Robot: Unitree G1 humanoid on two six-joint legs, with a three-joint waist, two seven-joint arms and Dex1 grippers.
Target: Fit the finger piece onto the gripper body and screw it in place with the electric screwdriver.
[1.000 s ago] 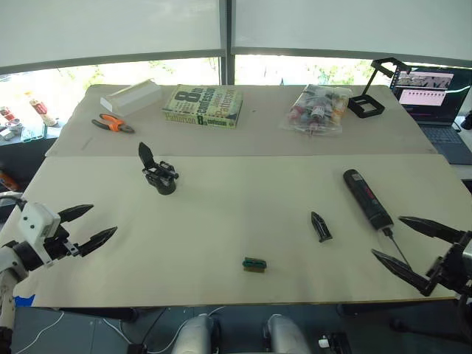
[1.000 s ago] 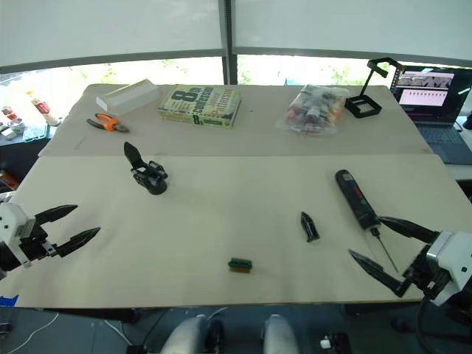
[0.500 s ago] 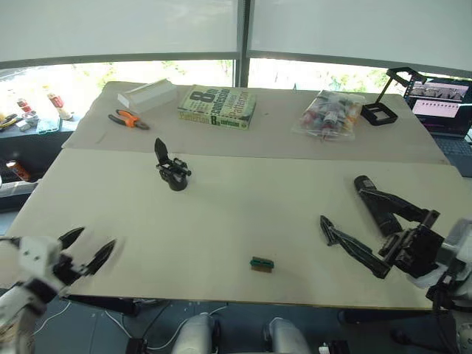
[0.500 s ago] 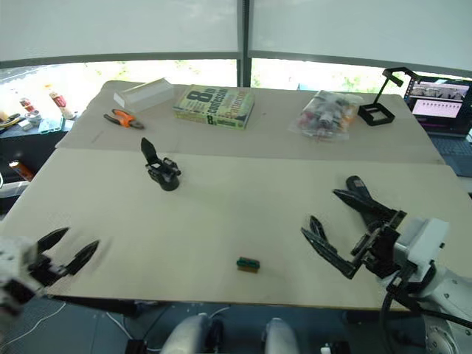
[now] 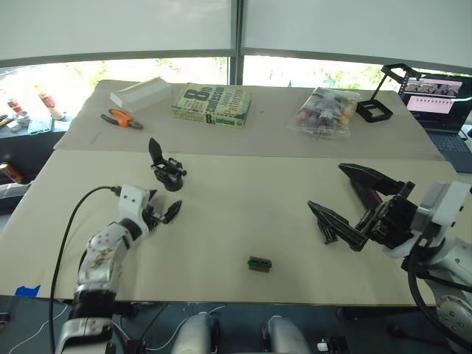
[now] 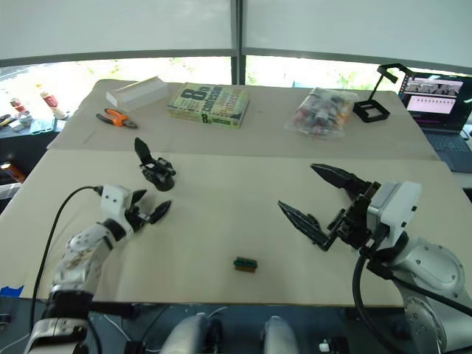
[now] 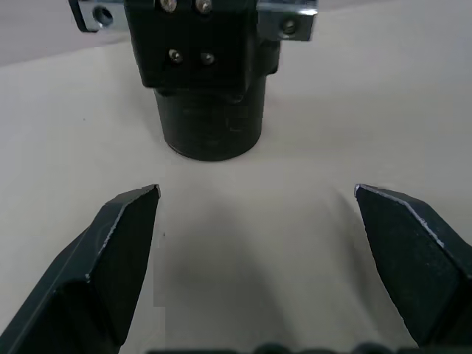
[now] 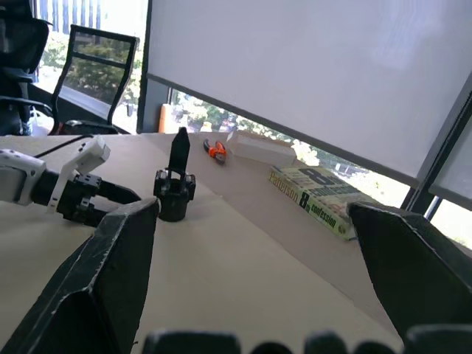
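The left claw (image 5: pixel 158 212), fingers spread, hovers just short of the gripper body (image 5: pixel 167 172) standing on the desk (image 5: pixel 243 206); the right claw (image 6: pixel 313 198), spread wide, hangs above the desk's right side.

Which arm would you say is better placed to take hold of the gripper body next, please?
The left. The left gripper is open on the table just short of the gripper body, which its wrist view shows straight ahead. The right gripper, also open, hangs across the table near the finger piece.
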